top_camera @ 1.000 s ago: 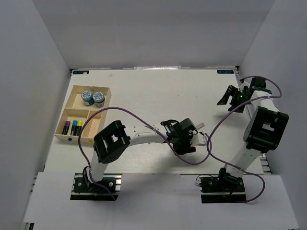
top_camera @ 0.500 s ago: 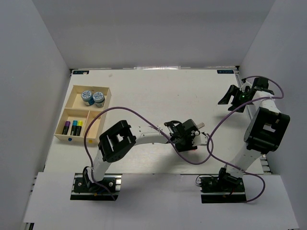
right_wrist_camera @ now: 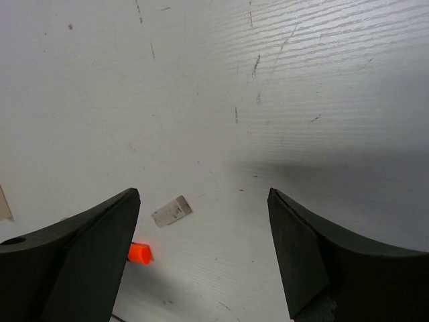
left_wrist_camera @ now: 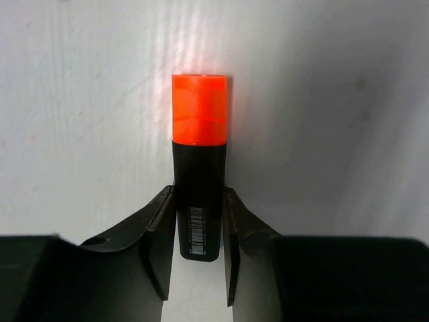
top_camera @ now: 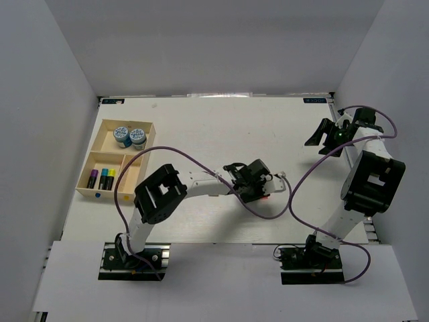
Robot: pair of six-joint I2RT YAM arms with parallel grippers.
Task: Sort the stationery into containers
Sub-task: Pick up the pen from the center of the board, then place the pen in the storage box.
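Left gripper [left_wrist_camera: 199, 225] is pinching the orange-capped highlighter [left_wrist_camera: 199, 144] by its black body, well right of the wooden tray [top_camera: 128, 121], likely for carrying it there; right gripper [right_wrist_camera: 202, 194] is hanging wide open, farther right.

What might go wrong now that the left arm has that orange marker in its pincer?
1. The left pincer holds the orange marker only near its black tail end, so it may tilt or slip out on the way.
2. The purple cable loops over the tray at its near corner and might snag there.
3. One compartment already holds three markers; a fourth may land crooked.
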